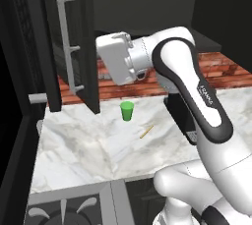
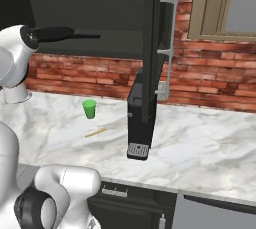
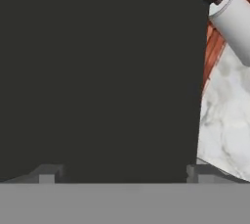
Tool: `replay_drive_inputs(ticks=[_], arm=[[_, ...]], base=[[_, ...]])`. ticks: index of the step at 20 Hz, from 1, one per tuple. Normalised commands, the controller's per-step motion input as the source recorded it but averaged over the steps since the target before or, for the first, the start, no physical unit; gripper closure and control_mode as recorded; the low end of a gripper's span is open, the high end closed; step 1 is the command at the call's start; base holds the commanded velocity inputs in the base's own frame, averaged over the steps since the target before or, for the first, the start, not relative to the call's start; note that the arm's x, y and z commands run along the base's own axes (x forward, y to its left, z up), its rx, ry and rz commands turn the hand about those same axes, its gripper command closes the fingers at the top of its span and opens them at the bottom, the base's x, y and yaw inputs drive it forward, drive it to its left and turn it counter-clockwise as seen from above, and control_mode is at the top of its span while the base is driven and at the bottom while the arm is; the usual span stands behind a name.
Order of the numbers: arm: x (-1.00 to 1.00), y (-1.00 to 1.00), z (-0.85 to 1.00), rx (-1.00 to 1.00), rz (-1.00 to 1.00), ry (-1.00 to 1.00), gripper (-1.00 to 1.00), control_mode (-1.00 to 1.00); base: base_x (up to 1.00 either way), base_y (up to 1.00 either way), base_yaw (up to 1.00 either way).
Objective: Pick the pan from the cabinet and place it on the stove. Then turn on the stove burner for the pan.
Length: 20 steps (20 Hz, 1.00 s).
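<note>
The cabinet's left door (image 1: 74,42) swings open, its silver bar handle (image 1: 66,42) facing out; the right door (image 2: 152,48) is seen edge-on. A flat black pan (image 2: 55,34) with a thin handle (image 2: 87,36) lies low in the dark cabinet opening, partly hidden by my wrist. My white hand (image 1: 115,58) hovers just right of the left door, in front of the cabinet's opening. In the hand view my gripper (image 3: 126,174) stands open, its fingertips (image 3: 46,174) wide apart with nothing between them, facing a dark flat surface. A corner of the stove (image 1: 49,214) shows at the bottom left.
On the marble counter (image 1: 88,145) stand a green cup (image 1: 127,111) and a thin yellowish stick (image 1: 146,131). A black coffee machine (image 2: 140,118) sits below the right door. A brick wall (image 2: 75,78) backs the counter. A silver bar end (image 3: 234,17) juts in nearby.
</note>
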Motion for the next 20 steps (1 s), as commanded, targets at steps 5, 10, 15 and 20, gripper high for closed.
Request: replay_drive_inputs(ticks=[5, 10, 15, 20], arm=[[-0.32, 0.38, 0.00, 0.00, 0.00, -0.14, -1.00, -1.00], [-0.25, 0.37, 0.00, 0.00, 0.00, -0.13, -1.00, -1.00], [-0.15, 0.39, -0.01, 0.00, 0.00, -0.06, -1.00, -1.00], [-0.05, 0.34, -0.01, -0.01, 0.00, 0.00, -1.00, -1.00]], base=[[0.00, 0.00, 0.00], [0.00, 0.00, 0.00], [0.00, 0.00, 0.00], [0.00, 0.00, 0.00]])
